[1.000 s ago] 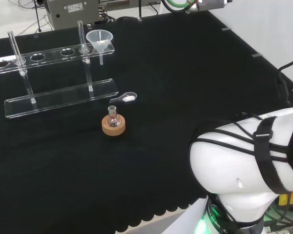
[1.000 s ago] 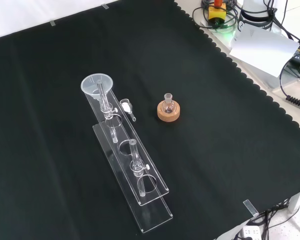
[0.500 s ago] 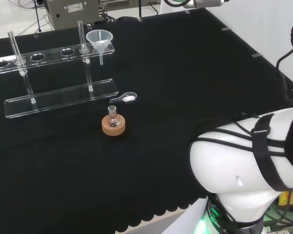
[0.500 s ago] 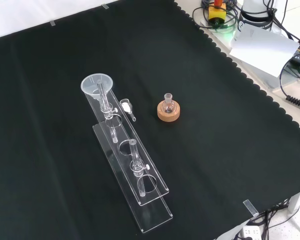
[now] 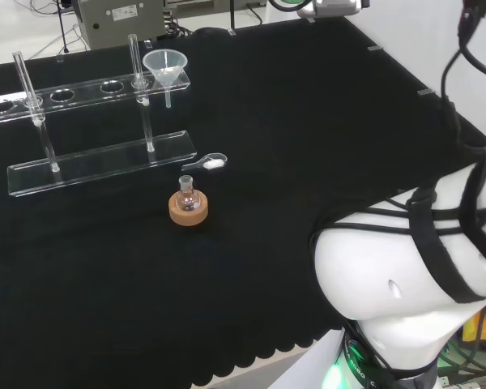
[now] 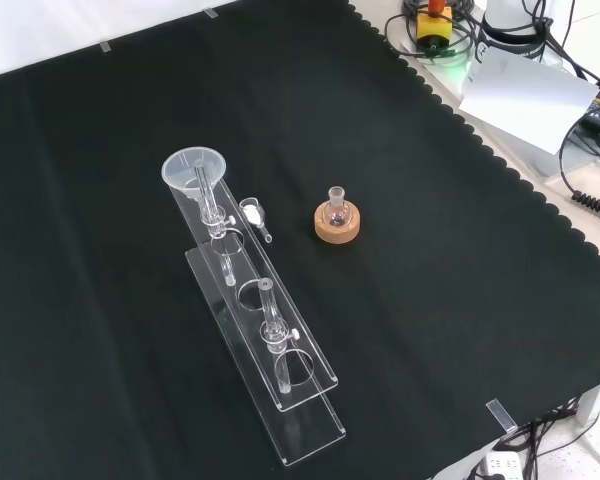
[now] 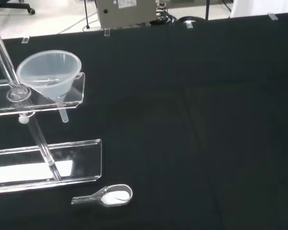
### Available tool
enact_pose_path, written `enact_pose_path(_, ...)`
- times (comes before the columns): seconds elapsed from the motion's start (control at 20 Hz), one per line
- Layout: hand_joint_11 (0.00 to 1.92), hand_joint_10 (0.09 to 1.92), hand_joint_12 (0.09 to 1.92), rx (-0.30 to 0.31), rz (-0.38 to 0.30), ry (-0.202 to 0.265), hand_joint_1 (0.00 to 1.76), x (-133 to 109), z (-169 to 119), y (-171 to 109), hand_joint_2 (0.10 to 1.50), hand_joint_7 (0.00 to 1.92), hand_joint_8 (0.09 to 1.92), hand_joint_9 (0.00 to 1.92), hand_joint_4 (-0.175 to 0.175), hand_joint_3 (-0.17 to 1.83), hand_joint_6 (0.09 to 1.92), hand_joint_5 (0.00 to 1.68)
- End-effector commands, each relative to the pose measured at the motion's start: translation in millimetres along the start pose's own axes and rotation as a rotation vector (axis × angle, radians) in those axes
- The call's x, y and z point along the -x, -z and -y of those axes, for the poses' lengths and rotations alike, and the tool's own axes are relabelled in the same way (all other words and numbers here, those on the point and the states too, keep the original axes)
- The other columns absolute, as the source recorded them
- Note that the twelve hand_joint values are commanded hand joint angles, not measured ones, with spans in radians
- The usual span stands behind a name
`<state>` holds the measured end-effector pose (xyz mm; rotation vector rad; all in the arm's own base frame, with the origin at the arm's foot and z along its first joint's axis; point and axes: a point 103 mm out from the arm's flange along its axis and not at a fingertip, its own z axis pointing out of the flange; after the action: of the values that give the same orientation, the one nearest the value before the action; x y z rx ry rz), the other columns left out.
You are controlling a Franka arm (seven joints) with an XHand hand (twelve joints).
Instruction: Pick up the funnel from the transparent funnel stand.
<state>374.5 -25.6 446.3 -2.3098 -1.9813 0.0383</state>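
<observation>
A clear plastic funnel (image 5: pixel 164 65) sits in the end hole of the transparent funnel stand (image 5: pixel 81 87), with its stem hanging below the upper shelf. The front view has the funnel (image 6: pixel 193 170) at the far end of the stand (image 6: pixel 302 372), which runs toward the camera on a long clear base. The wrist view looks at the funnel (image 7: pixel 50 73) and the stand's shelf end (image 7: pixel 78 93) from a distance across open cloth. Nothing touches the funnel.
A small round flask on a cork ring (image 5: pixel 187 204) stands in front of the stand, and a clear scoop with white powder (image 5: pixel 208 163) lies beside the base. The arm's white link (image 5: pixel 405 275) fills the head view's lower right. A grey machine (image 5: pixel 117 16) sits behind the bench.
In the head view the arm's white link and its cables have shifted at the right, and a part at the top edge has moved a little left. The funnel, stand, flask and scoop have not moved.
</observation>
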Motion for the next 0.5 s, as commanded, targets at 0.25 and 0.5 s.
enact_pose_path(0.25,0.03,0.62,1.35,-0.078,0.005,0.056,0.0,-21.6,-104.1,-47.6,1.29,0.09,0.27,0.16,0.001,0.28,0.09,0.24)
enact_pose_path(0.5,0.02,0.62,1.35,-0.125,0.035,0.069,0.0,-30.7,-146.8,-62.2,1.28,0.1,0.28,0.15,0.0,0.27,0.09,0.24)
